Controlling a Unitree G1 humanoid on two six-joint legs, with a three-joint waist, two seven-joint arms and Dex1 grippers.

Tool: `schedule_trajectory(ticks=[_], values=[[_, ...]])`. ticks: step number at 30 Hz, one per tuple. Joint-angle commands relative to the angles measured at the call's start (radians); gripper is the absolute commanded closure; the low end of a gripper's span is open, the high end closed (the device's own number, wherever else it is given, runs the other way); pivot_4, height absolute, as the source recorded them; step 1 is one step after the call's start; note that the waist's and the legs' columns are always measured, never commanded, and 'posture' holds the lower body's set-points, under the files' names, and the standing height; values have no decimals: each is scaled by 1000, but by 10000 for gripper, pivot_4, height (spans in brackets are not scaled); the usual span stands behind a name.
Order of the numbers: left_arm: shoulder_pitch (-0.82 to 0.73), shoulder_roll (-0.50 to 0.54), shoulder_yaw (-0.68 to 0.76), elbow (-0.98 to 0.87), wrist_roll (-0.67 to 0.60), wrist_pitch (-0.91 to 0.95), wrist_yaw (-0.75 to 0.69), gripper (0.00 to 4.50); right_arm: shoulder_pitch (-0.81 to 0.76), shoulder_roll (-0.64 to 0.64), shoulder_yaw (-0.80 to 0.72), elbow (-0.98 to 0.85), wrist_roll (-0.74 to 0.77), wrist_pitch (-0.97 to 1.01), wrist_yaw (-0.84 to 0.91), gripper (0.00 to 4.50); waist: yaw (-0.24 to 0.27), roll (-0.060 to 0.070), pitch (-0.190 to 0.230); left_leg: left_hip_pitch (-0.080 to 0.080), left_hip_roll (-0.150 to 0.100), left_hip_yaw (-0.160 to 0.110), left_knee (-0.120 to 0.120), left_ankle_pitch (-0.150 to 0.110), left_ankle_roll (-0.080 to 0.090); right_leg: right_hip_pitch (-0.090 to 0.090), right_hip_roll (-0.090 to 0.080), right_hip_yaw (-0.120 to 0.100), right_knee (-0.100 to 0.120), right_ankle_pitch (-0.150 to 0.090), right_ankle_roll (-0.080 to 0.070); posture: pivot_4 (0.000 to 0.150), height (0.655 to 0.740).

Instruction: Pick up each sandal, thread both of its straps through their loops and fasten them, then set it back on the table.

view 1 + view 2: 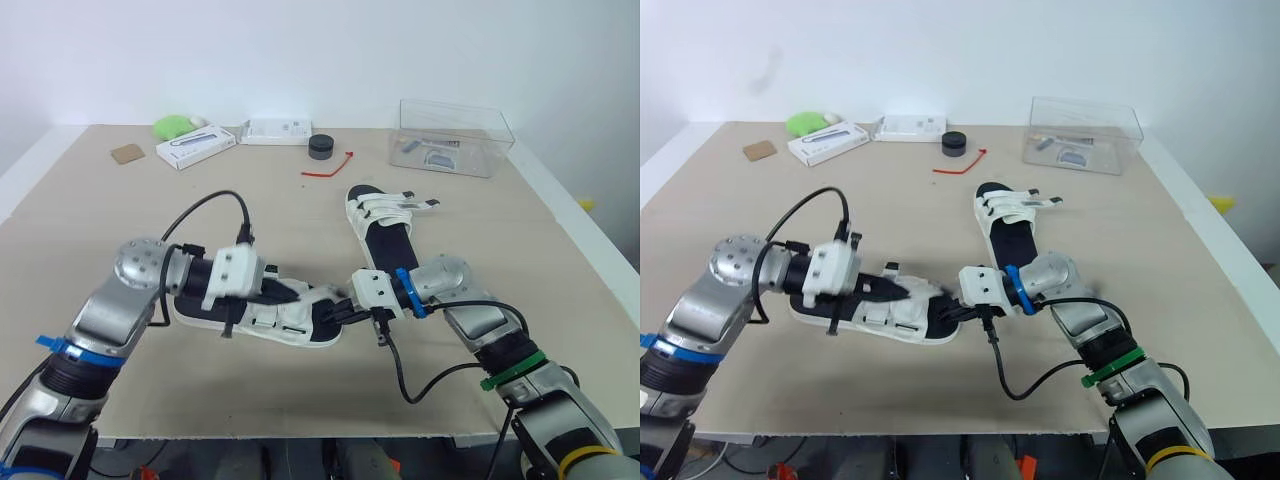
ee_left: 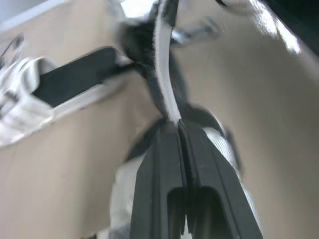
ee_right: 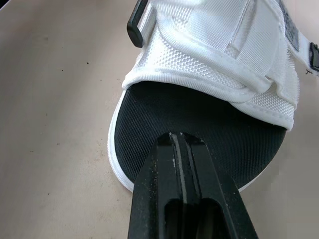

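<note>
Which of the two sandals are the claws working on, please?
The near sandal, lying crosswise between both claws: the left claw pinches its strap, the right claw sits at its toe. The far sandal lies beyond them, untouched.

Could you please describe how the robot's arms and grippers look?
Silver metal arms, white wrist housings, looping black cables. The left gripper and right gripper are black. Blue bands on both arms; green and yellow bands on the right.

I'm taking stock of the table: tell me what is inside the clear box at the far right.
The clear box holds a few small items, one dark and curved; its hazy walls blur what they are.
</note>
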Motion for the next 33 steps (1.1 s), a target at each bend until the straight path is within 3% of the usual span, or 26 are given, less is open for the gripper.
schedule_trajectory(ticks=[1,8,15,18,23,25,28,30,33], values=[[-6,25,4,16,61,-230,-23,44318,12,-17,29,67,-69,9,2,45000,0,0,0,0,0,1,0,0,0,0,-1,0,0,0,0,1500,7400],[-43,10,-16,66,106,-553,-2,44318,2,-4,38,86,-73,-6,5,45000,0,0,0,0,0,1,0,0,0,0,0,0,-1,0,0,1500,7400],[13,53,-39,-4,47,-572,-8,44318,-5,-4,42,104,-79,-23,8,45000,-2,0,0,0,1,1,0,0,1,0,0,0,-1,0,0,1500,7400],[25,67,-37,-34,25,-530,-4,36617,-5,-5,42,105,-79,-25,10,45000,-2,0,0,0,1,1,0,0,2,0,0,-1,-1,0,1,1500,7400],[36,85,-12,-60,4,-415,27,10229,-3,-5,45,109,-80,-33,13,45000,-2,1,0,0,1,1,0,0,2,0,1,-1,-1,0,1,1500,7400],[43,87,8,-93,-49,-299,57,1703,-3,-5,46,110,-80,-35,14,45000,-2,1,0,0,1,1,0,0,2,0,1,-1,-1,0,0,1500,7400],[50,125,50,-177,-202,45,120,764,-2,-6,46,109,-79,-37,16,45000,-3,0,1,0,2,1,0,0,2,0,1,-1,-1,0,1,1500,7400],[52,183,96,-212,-372,315,160,764,0,-6,47,108,-79,-38,16,45000,-3,1,1,0,2,1,0,0,2,0,3,-1,-1,0,1,1500,7400],[69,281,194,-236,-734,699,227,764,4,-9,48,104,-78,-39,20,45000,-5,0,3,1,4,1,0,0,2,0,8,-1,-1,0,1,1500,7400]])
